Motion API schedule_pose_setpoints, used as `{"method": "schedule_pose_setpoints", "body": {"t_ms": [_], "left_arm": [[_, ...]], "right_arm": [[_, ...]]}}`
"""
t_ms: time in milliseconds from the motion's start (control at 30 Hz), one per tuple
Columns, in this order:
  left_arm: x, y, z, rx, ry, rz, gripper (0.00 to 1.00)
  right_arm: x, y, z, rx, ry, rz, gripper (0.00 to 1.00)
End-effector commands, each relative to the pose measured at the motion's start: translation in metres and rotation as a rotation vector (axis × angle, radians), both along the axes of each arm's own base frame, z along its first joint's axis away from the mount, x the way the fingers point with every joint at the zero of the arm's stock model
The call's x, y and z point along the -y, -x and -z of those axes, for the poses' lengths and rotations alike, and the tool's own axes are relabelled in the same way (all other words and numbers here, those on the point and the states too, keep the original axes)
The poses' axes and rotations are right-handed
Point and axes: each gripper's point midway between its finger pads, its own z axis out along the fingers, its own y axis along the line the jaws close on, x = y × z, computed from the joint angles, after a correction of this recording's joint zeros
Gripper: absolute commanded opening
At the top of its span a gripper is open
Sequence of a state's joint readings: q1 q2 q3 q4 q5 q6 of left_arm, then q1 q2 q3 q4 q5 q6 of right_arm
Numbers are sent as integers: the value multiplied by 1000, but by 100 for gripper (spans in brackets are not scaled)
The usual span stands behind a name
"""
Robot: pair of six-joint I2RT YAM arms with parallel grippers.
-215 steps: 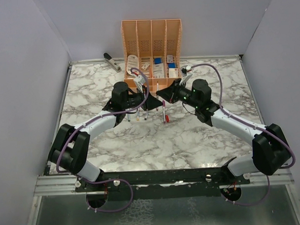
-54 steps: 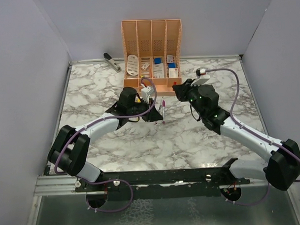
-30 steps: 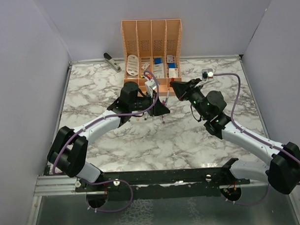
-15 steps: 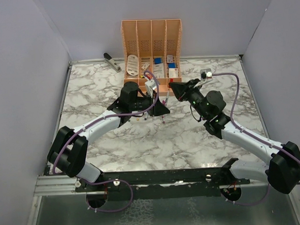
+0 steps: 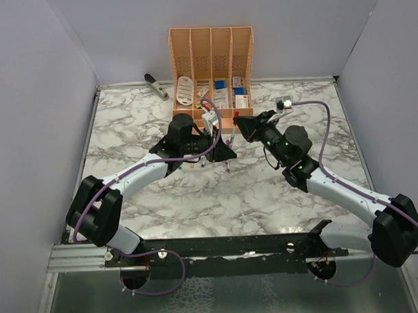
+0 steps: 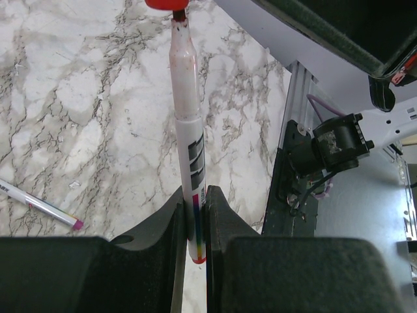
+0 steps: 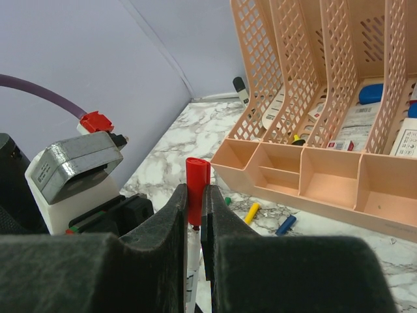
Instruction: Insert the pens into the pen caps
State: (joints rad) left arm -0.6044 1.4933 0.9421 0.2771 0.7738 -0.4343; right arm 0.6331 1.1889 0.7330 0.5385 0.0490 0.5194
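Top external view: both arms meet above the table point(image 5: 128, 200), just in front of the rack point(image 5: 211, 46).

Left wrist view: the left gripper point(image 6: 193, 205) is clamped on the tail end of a pen point(image 6: 186, 98), most of the barrel standing free beyond the jaws; the nib sits at the mouth of the red cap point(image 6: 168, 3); whether it has entered cannot be told; a loose pen point(image 6: 39, 205) lies on the table, well apart.

Right wrist view: the right gripper point(image 7: 194, 195) is clamped on the red cap, its closed end above the jaws and its mouth facing the pen; a yellow cap point(image 7: 251, 212), a blue cap point(image 7: 285, 225) and a green cap point(image 7: 227, 201) lie on the table beside the rack.

Likely risks, by judgement:
- the grip near the tail leaves a long lever, so a small sideways error at the nib may swing the pen in the jaws;
- if nib and cap mouth are off axis, a push may jam the rim and twist the cap out of its narrow pinch;
- either part may slide along the pads under axial load, so the cap does not seat;
- a dropped cap could roll among the loose caps.
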Motion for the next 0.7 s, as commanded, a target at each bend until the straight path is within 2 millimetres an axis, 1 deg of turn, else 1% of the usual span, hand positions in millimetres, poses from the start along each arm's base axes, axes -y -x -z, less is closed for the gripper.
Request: {"method": "schedule_pose_setpoints", "body": {"t_ms": [0, 233, 667], "left_arm": [[3, -3, -16, 60, 18, 1, 0], [0, -8, -16, 75, 4, -36, 0], [-3, -13, -17, 89, -7, -71, 0]], "right_arm": [[-6, 0, -4, 10, 8, -28, 1], [-11, 2, 0, -13, 37, -60, 1], [-8, 3, 1, -20, 68, -50, 1]]}}
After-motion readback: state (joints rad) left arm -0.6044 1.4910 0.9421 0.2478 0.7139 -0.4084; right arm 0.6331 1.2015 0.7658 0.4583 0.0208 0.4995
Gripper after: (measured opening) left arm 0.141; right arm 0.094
